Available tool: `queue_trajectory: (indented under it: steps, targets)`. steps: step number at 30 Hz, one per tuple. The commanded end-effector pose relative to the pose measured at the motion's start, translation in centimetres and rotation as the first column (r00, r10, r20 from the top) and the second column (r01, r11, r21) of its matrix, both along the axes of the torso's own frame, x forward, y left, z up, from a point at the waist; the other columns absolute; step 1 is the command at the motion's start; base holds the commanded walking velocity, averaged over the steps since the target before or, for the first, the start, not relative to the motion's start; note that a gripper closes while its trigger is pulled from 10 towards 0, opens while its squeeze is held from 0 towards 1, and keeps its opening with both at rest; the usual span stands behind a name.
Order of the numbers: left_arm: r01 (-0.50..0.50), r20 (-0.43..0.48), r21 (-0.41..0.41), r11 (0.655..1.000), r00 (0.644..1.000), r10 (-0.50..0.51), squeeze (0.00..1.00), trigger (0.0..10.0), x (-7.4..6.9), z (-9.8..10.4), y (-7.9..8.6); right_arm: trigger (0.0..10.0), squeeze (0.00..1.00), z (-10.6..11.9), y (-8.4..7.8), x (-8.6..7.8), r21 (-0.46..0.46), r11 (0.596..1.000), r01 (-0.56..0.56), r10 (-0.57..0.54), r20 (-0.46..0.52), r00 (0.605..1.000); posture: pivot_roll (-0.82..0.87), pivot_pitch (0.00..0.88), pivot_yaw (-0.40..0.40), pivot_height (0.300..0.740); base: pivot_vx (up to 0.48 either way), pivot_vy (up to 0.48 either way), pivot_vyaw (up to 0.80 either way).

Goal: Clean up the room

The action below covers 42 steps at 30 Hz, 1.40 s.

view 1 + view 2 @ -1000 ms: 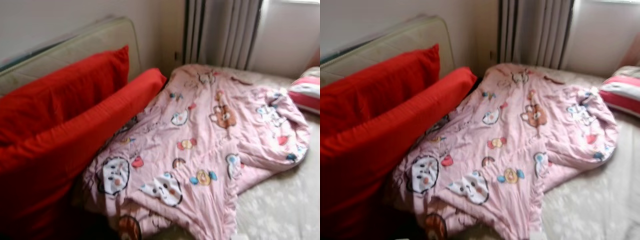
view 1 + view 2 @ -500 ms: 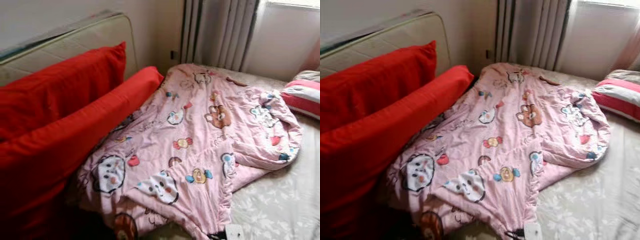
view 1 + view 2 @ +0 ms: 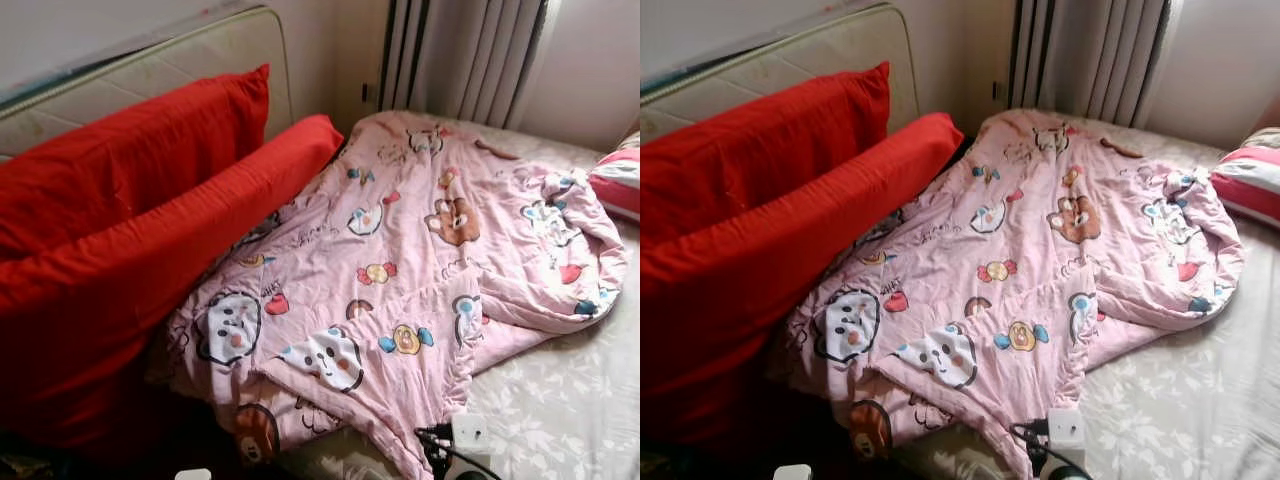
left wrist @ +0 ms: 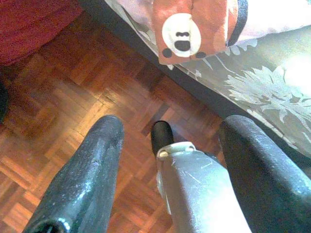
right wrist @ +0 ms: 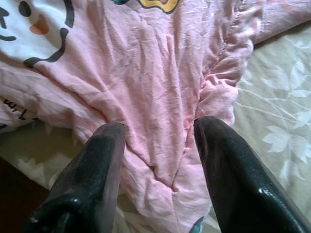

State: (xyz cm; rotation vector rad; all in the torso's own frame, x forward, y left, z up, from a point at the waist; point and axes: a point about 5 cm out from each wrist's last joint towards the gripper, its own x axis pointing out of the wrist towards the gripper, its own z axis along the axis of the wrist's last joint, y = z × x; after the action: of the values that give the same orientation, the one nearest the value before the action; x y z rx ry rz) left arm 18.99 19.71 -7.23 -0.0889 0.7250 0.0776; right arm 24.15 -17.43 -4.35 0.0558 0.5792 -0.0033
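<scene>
No readable text anywhere. Small dark lettering sat on the pink cartoon quilt point(image 3: 400, 270) near the animal prints, but it was too blurred to make out.

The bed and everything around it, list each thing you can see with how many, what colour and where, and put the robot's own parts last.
blanket: one, pink with cartoon animals, crumpled across the bed
pillows: two, red, leaning along the headboard
headboard: one, beige, behind the pillows
striped pillow: one, red and white, far right edge of bed
bedsheet: one, grey with pale leaf print, under the blanket
curtain: one, grey, in the corner behind the bed
floor: brown parquet, beside the bed
left gripper: jaws open, above the floor
right gripper: jaws open, over the blanket's near corner
</scene>
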Motion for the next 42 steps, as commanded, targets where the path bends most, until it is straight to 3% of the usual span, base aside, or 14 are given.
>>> queue_trajectory:
  steps: [1,17,19,35,42]
  targets:
    - [-0.011,-0.035,-0.006,1.000,0.999,0.011,0.00,10.0,-1.2,-0.6,0.2,10.0,0.00,-0.3,0.0,-0.4,0.007,1.000,0.016,-0.016,-0.012,1.000,-0.04,0.210,0.030,0.710,0.000,0.000,0.00]
    - [0.002,-0.034,-0.005,1.000,0.999,-0.002,0.00,10.0,-1.2,-0.6,0.2,10.0,0.00,0.7,0.5,1.0,0.058,0.997,0.049,-0.051,0.038,0.998,-0.03,0.213,0.031,0.680,0.000,0.000,0.00]
    - [0.003,-0.034,-0.006,1.000,0.999,-0.003,0.00,10.0,-1.2,-0.6,0.2,10.0,0.00,0.7,0.5,1.0,0.049,0.998,0.042,-0.044,0.040,0.998,-0.03,0.213,0.031,0.665,0.000,0.000,0.00]
    - [0.009,-0.036,-0.008,1.000,0.999,-0.009,0.00,10.0,-1.2,-0.6,0.2,10.0,0.00,0.6,1.0,0.9,0.060,0.998,0.031,-0.033,0.028,0.999,-0.03,0.210,0.032,0.665,0.000,0.000,0.00]
    - [0.014,-0.039,-0.009,1.000,0.999,-0.014,0.00,10.0,-1.2,-0.6,0.1,10.0,0.00,0.5,0.9,0.7,0.061,0.998,0.032,-0.034,0.027,0.999,-0.03,0.200,0.034,0.640,0.000,0.000,0.00]
